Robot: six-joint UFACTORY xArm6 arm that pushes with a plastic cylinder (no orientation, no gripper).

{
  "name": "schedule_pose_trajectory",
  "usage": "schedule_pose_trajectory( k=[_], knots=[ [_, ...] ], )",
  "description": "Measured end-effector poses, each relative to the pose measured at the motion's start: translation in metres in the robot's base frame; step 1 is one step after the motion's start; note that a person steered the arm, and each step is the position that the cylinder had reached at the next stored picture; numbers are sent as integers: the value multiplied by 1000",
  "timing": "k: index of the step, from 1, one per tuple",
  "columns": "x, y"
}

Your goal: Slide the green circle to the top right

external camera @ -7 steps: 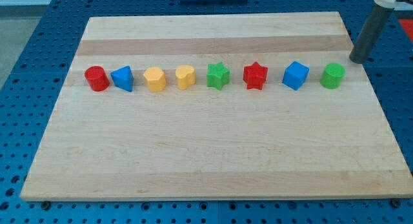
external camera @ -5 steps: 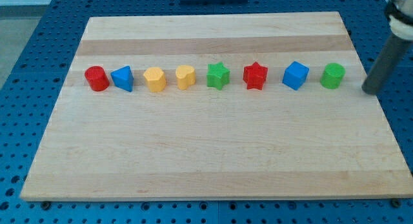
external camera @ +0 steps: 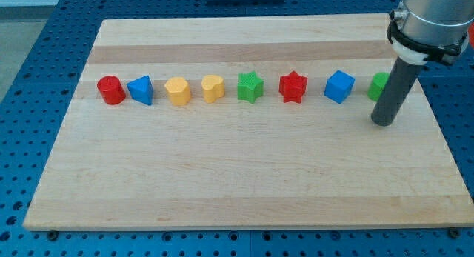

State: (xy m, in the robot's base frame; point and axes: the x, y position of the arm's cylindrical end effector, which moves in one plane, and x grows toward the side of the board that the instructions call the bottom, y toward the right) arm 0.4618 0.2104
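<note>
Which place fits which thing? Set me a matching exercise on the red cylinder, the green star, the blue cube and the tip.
Things:
1. red cylinder
2. green star
3. blue cube
4. my tip

Places:
A. just below the green circle
B. the row's left end
C. between the red star and the green circle
D. between the yellow heart and the red star

Pairs: 1-B, 2-D, 3-C, 4-A

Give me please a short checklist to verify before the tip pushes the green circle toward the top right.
1. My tip sits toward the view's bottom of the green circle: ok.
2. Tip touching the circle: not ok, there is a small gap between them.
3. Blue cube stands apart, at the circle's left: ok.
4. Board toward the top right free of blocks: ok.
5. Circle already at the top right: not ok.
</note>
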Motion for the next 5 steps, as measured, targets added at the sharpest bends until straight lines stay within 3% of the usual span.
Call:
schedule_pose_trajectory(
  k=[3, 5],
  knots=[
    [-6, 9],
    [-32, 23]
  ],
)
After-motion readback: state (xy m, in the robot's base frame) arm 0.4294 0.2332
